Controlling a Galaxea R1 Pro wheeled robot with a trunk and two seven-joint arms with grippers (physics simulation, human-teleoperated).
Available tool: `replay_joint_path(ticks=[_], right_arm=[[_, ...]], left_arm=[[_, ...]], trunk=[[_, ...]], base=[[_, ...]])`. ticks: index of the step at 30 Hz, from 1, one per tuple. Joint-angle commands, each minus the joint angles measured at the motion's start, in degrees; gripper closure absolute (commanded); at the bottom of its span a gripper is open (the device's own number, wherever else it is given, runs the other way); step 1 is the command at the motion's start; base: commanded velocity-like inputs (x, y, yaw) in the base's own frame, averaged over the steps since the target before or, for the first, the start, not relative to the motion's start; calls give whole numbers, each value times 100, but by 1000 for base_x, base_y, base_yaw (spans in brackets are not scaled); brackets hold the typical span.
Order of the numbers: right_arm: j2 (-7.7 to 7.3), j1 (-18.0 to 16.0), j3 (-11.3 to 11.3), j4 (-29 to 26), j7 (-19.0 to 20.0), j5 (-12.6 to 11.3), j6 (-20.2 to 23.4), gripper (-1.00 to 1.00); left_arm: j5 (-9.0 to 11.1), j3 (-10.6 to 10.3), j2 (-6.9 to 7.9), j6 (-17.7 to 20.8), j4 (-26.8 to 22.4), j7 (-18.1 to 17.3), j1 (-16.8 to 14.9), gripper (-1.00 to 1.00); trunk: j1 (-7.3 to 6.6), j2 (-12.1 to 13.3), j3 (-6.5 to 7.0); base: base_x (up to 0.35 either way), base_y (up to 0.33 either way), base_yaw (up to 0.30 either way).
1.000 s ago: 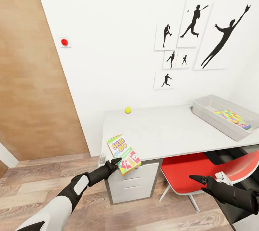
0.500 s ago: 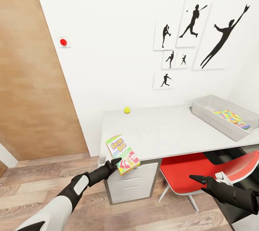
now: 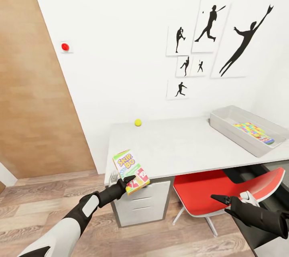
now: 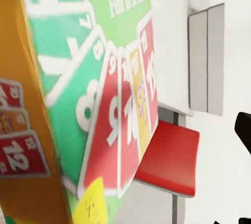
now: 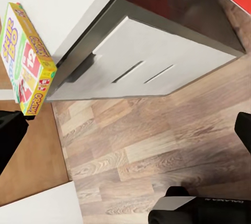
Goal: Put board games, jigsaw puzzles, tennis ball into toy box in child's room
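Observation:
My left gripper (image 3: 129, 180) is open at the lower edge of the green-yellow-red Skip-Bo board game (image 3: 129, 170), lying on the near left corner of the white table (image 3: 180, 146). The left wrist view shows that board game (image 4: 104, 103) very close up. The tennis ball (image 3: 138, 122) rests at the table's back edge near the wall. The light-grey toy box (image 3: 226, 130) sits at the table's right end with a jigsaw puzzle (image 3: 253, 132) lying inside. My right gripper (image 3: 224, 199) hangs open and empty, low in front of the red chair.
A red chair (image 3: 208, 193) is tucked under the table beside a grey drawer unit (image 3: 140, 205). A wooden door (image 3: 32, 96) stands to the left. Black silhouette pictures (image 3: 208, 36) hang on the white wall. Wood-plank floor (image 5: 157, 145) lies below.
The whole picture has slid a little to the left, so the camera has moved. The board game stays on the table corner, and both arms keep their pose.

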Motion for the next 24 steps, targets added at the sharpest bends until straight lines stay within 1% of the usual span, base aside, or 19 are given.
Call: replay_joint_path(ticks=[1,4,5,18,24], right_arm=[[-1,-3,-4,-3,-57,-59,21,-100],[-1,-5,-4,-1,-59,-59,21,-100],[-1,-5,-4,-3,-59,-59,21,-100],[8,-2,-4,-5,-58,-59,21,-100],[8,-5,-4,-5,-57,-59,21,-100]], left_arm=[[25,18,-2,41,-1,-5,-1,-100],[25,18,-1,36,-1,-8,3,-100],[25,18,0,36,-1,-8,3,100],[21,18,3,36,-1,-26,4,100],[17,18,3,43,-1,-50,4,100]], trunk=[[1,-6,-7],[1,-6,-7],[1,-6,-7],[1,-6,-7],[-131,235,101]], base=[[0,-1,0],[0,0,0],[0,0,0],[0,0,0],[0,0,0]])
